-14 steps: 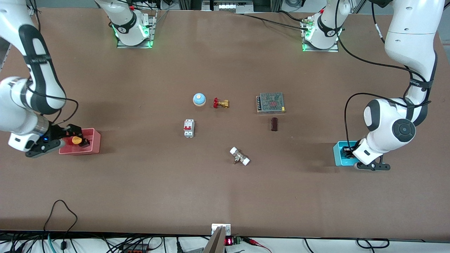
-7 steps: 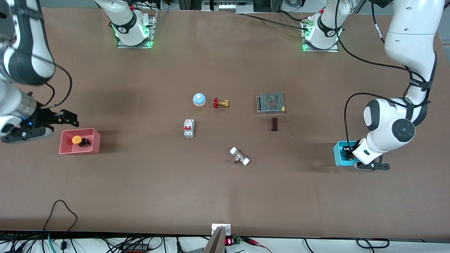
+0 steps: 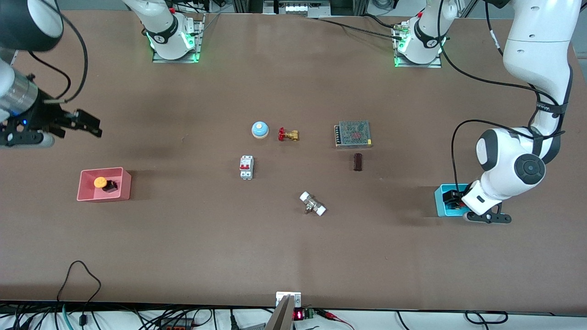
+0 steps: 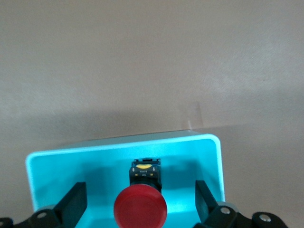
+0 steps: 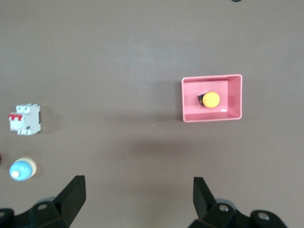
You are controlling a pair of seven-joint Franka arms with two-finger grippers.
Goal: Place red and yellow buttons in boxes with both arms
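Over the last second the right gripper has released the yellow button into the pink box and risen clear; its fingers are spread wide and hold nothing, and it now hangs high over the table toward the right arm's end, with the box well below it. The yellow button lies inside the pink box on its side, cap toward the right arm's end, black base beside it — that half of the task reads as done. The left gripper has barely moved: it has lifted only slightly and sits low in the cyan box. In the left wrist view its fingers stand apart, one at each side of the red button, touching neither side of it — so the red button rests on the box floor, released. Judged from this, both buttons are placed, and only the left arm's withdrawal remains. Readable writing is scarce: a small yellow label on the red button's base carries print too fine to read. The breaker, the blue bell, the brass valve, the mesh-topped unit and the white fitting show no legible marking.
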